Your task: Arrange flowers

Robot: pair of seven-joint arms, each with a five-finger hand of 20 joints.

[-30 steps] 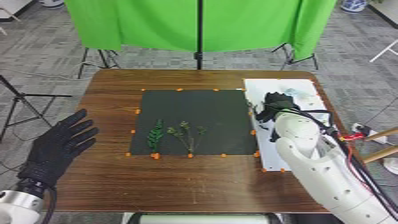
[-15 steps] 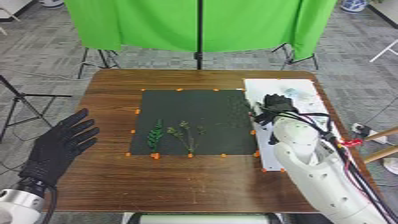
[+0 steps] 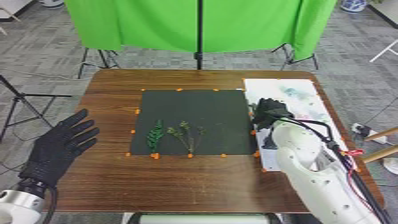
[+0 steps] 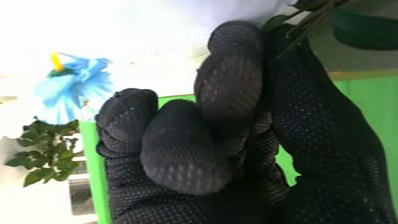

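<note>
On the white board (image 3: 306,107) at the right, my right hand (image 3: 272,111) is at the board's left edge, beside the dark mat (image 3: 191,112). In the right wrist view the right hand (image 4: 235,95) has its fingers curled, pinching a leafy green stem (image 4: 306,25) at the fingertips. Behind it show a blue flower (image 4: 75,90) and green leaves (image 4: 44,152). A dense green sprig (image 3: 155,136) and a thinner branching sprig (image 3: 189,137) lie side by side on the mat's lower left. My left hand (image 3: 60,139) is held at the table's left edge, fingers straight.
Orange markers (image 3: 155,156) line the edges of the mat and board. The brown wooden table (image 3: 178,185) surrounds them. Beyond its far edge hangs a green cloth (image 3: 142,25) on a stand; a wooden stool leg (image 3: 380,154) stands at the right.
My right hand has moved a little left and nearer, towards the mat, uncovering more of the white board. The left hand and the two sprigs on the mat have stayed still.
</note>
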